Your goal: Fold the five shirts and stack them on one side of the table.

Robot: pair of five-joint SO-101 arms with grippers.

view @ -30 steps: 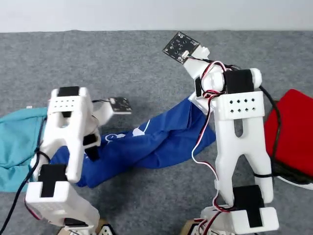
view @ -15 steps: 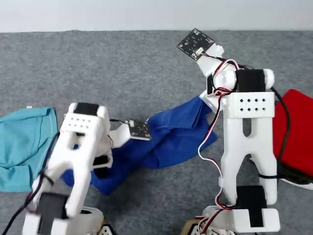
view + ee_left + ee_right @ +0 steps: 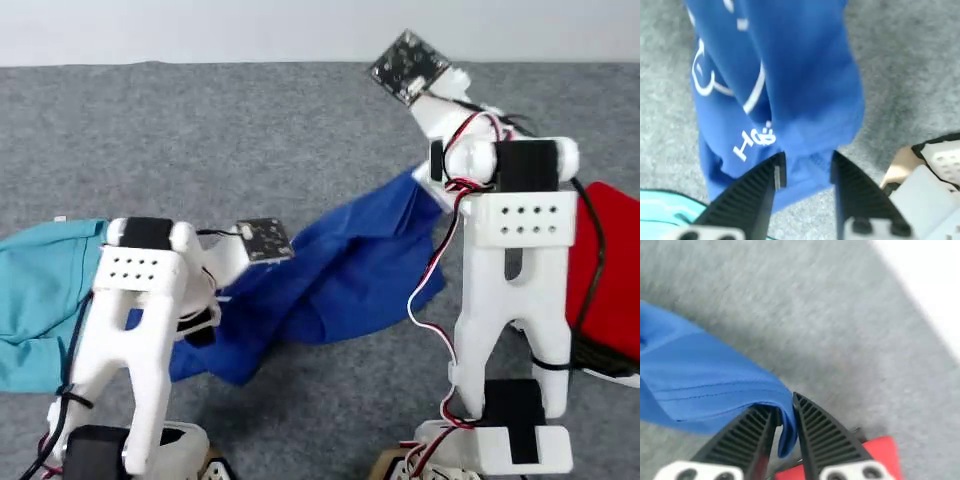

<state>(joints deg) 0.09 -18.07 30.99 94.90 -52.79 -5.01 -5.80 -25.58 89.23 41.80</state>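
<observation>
A blue shirt with white print lies crumpled across the middle of the grey table, stretched between both arms. My left gripper is open above the blue shirt at its near left end. At the far right corner of the blue shirt, my right gripper is shut on a thin fold of the edge. A teal shirt lies flat at the left edge. A red shirt sits at the right edge, partly behind the right arm.
The grey felt surface is bare along the back, ending at a white strip. The teal shirt lies close to my left gripper, and the red shirt lies well to the right of my right gripper.
The left arm swung right, then back left without the shirt's near end. The right arm moved farther back and right, drawing the far corner with it.
</observation>
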